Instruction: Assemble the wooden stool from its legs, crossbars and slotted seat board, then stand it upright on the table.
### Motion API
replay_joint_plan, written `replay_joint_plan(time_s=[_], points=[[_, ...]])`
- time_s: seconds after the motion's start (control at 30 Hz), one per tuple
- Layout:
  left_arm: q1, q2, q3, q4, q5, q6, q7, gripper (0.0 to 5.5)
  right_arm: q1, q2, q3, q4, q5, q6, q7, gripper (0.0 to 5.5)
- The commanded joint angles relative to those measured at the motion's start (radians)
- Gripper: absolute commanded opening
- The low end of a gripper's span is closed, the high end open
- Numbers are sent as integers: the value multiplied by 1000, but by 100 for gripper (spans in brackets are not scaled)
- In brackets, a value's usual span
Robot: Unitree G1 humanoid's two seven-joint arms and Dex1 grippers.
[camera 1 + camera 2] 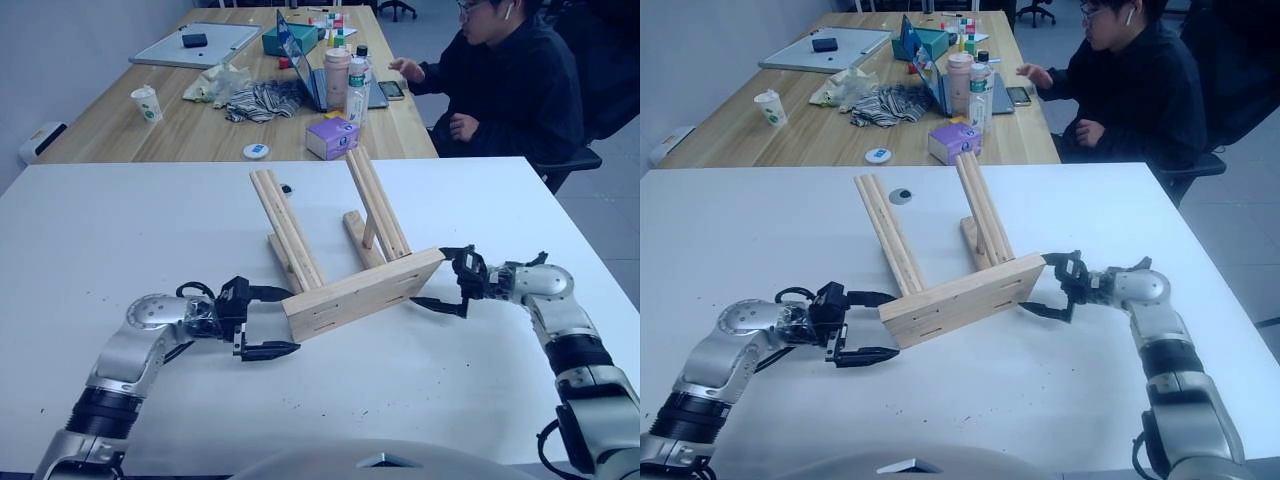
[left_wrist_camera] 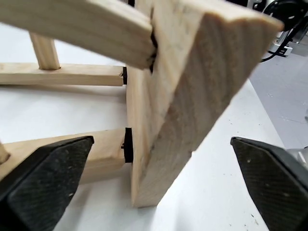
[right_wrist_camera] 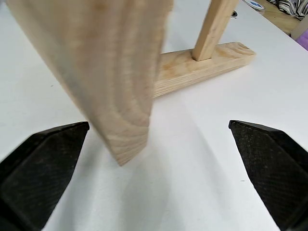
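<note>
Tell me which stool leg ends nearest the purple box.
The raised leg on the robot's right; its far tip stops just before the purple box, while the left raised leg ends well aside.

The left arm [image 1: 135, 345] and right arm [image 1: 552, 300] wear rounded silver-grey shells, broken by black bands at the joints. Thin black cables [image 1: 196, 291] loop at each wrist. The left end effector [image 1: 293, 320] and right end effector [image 1: 432, 277] are black, with slim tapering fingers [image 1: 270, 350] and finely textured pads [image 2: 43, 178].
</note>
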Motion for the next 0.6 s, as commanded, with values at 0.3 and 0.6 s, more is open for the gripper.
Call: replay_joint_plan(time_s=[0.3,0.6], points=[[-79,-2,-1,126,25,-76,-26,378,17,22,-16,-311,219,434,139,360],[-133,4,5,131,28,-60,-22,216,60,-12,-5,-393,204,492,153,236]])
